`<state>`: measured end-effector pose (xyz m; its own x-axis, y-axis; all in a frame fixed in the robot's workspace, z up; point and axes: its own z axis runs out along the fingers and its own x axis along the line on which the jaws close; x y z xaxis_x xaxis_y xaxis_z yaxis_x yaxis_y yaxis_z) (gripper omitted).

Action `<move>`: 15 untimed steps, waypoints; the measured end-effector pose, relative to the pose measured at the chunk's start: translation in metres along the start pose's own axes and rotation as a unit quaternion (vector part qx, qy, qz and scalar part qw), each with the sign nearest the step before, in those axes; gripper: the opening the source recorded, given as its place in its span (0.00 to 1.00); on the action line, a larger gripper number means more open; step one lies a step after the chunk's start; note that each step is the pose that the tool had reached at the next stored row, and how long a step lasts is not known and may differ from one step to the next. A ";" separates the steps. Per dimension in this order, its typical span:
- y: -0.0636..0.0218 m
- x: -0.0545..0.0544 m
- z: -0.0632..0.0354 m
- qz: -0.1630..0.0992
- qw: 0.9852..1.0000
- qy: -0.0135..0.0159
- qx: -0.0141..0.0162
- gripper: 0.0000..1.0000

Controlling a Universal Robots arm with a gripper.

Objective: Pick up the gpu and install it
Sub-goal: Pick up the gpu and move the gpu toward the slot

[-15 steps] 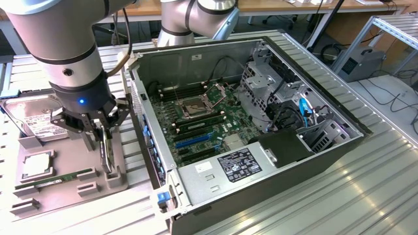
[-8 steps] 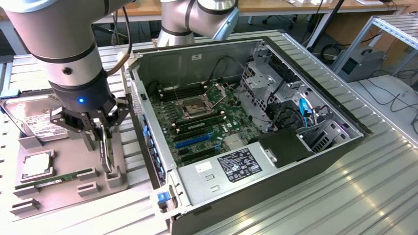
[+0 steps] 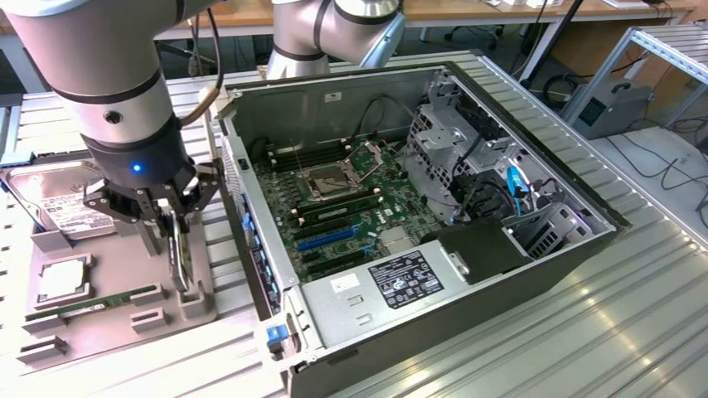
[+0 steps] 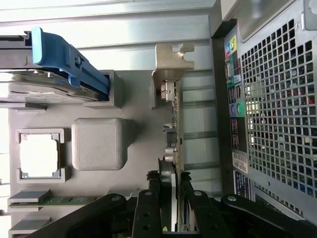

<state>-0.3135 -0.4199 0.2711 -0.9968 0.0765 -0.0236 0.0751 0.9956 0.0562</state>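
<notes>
The gpu [image 3: 178, 264] stands on edge at the near side of the grey parts tray [image 3: 111, 327], its lower end at the tray's holder block. I cannot tell whether it has left the holder. My gripper [image 3: 172, 236] comes down on it from above, with a finger on each face of the card. In the wrist view the gpu [image 4: 173, 124] runs edge-on away from the gripper [image 4: 171, 201], silver bracket [image 4: 171, 64] at its far end, and the black fingers [image 4: 148, 208] press its two sides.
The open computer case [image 3: 575, 249] lies at the exterior view's right of the tray, motherboard [image 3: 343, 207] exposed; its perforated rear panel [image 4: 277, 124] is close beside the card. On the tray sit a hard drive [image 3: 45, 199], a CPU [image 3: 61, 282] and a memory stick [image 3: 94, 305].
</notes>
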 end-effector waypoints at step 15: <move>0.0003 0.000 -0.0052 0.000 1.000 0.000 0.000 0.27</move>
<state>-0.3134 -0.4199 0.2762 -0.9968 0.0766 -0.0236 0.0751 0.9956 0.0562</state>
